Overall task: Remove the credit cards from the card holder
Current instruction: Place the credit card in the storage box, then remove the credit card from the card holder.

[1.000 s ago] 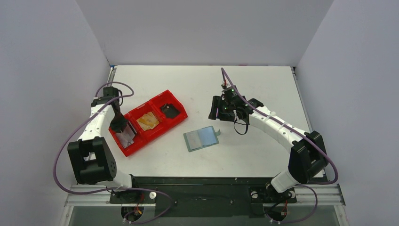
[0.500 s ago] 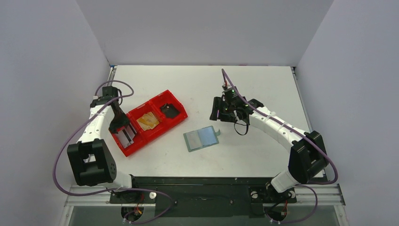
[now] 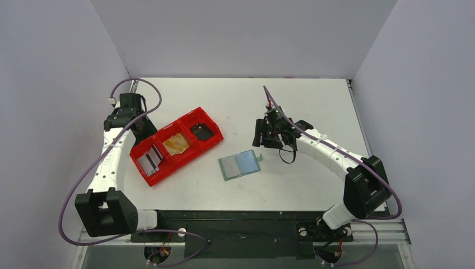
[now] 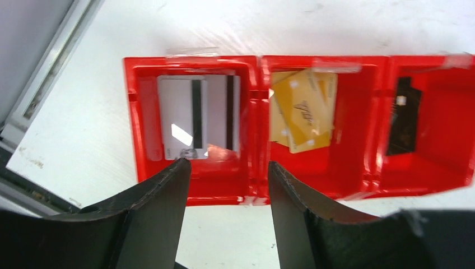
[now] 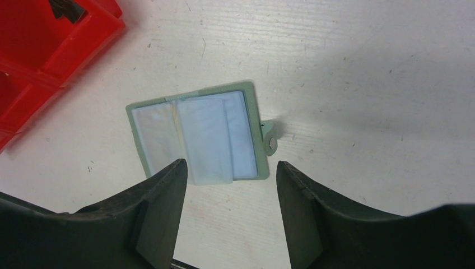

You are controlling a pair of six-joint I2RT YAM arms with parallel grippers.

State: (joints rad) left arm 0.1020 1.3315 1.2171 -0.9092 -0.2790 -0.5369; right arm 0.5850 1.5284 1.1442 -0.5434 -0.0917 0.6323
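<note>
The grey-green card holder (image 3: 240, 165) lies flat on the white table, its small tab (image 5: 270, 136) pointing right. Pale blue-white sheets (image 5: 204, 140) show on the card holder (image 5: 137, 126), one reaching past its near edge. My right gripper (image 5: 229, 163) hovers open and empty well above the table; from above the right gripper (image 3: 261, 133) is behind the holder. Credit cards lie in the red tray (image 4: 213, 191): two white striped ones (image 4: 199, 117), a few tan-yellow ones (image 4: 302, 109) and at least one black one (image 4: 404, 115). My left gripper (image 4: 227, 165) is open, empty, above the tray's back-left side.
The red three-compartment tray (image 3: 187, 161) sits diagonally at the left of the table, by my left gripper (image 3: 141, 130). Grey walls close the table on three sides, and a metal rail (image 4: 39, 84) runs along its left edge.
My left gripper opened and let go of a white card, which now lies in the tray's left compartment, then drew up and back. The right arm has barely moved.
</note>
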